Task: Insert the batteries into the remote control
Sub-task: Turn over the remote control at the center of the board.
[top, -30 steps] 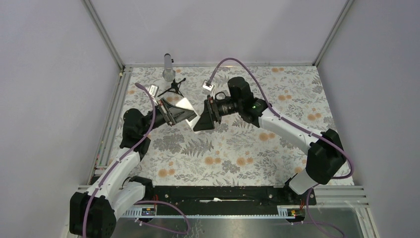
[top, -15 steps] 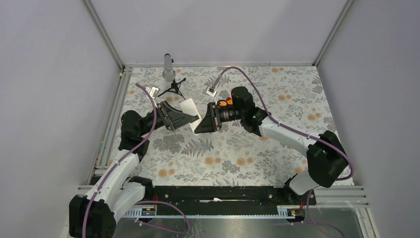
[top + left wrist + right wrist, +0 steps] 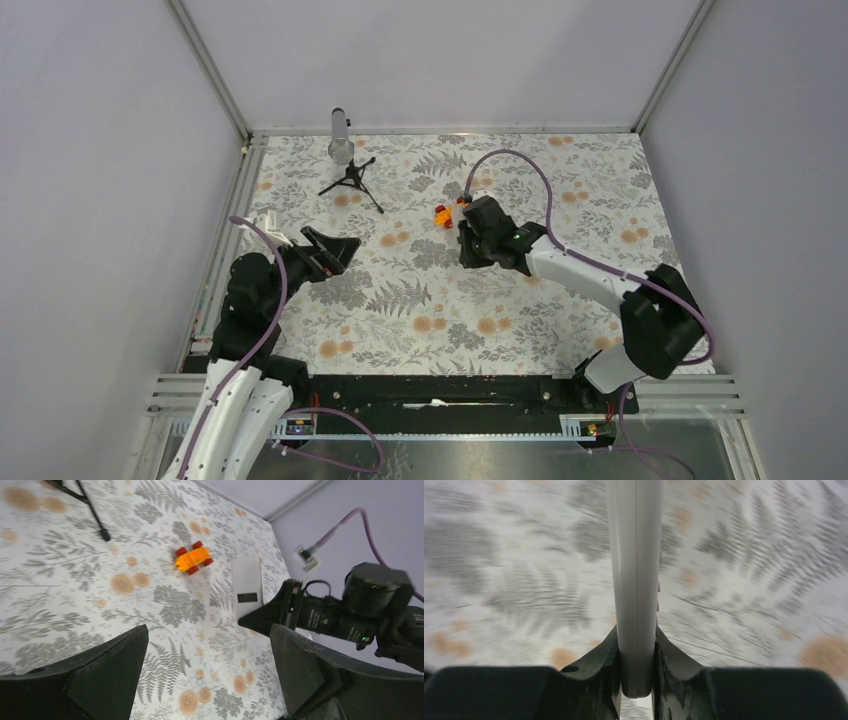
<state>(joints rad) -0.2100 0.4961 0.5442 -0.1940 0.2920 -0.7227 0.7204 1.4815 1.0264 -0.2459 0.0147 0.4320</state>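
Observation:
The remote control [image 3: 636,570] is a slim white handset, seen edge-on in the right wrist view. My right gripper [image 3: 636,647] is shut on its near end, one finger on each flat face. In the left wrist view the remote control [image 3: 247,580] shows its white back with a small dark patch and sticks out from the right gripper [image 3: 257,619] above the cloth. In the top view the right gripper [image 3: 468,242] covers it. My left gripper [image 3: 207,675] is open with nothing between its fingers, and sits at the left [image 3: 335,248], apart from the remote. The batteries are out of view.
An orange toy car [image 3: 442,213] with red wheels stands just behind the right gripper, also in the left wrist view [image 3: 192,559]. A small black tripod [image 3: 350,180] and an upright grey cylinder [image 3: 340,135] stand at the back left. The floral cloth [image 3: 420,310] covers the table.
The left gripper opened, let go of the remote control and pulled back to the left. The right gripper closed on the remote control and carried it right, uncovering the toy car.

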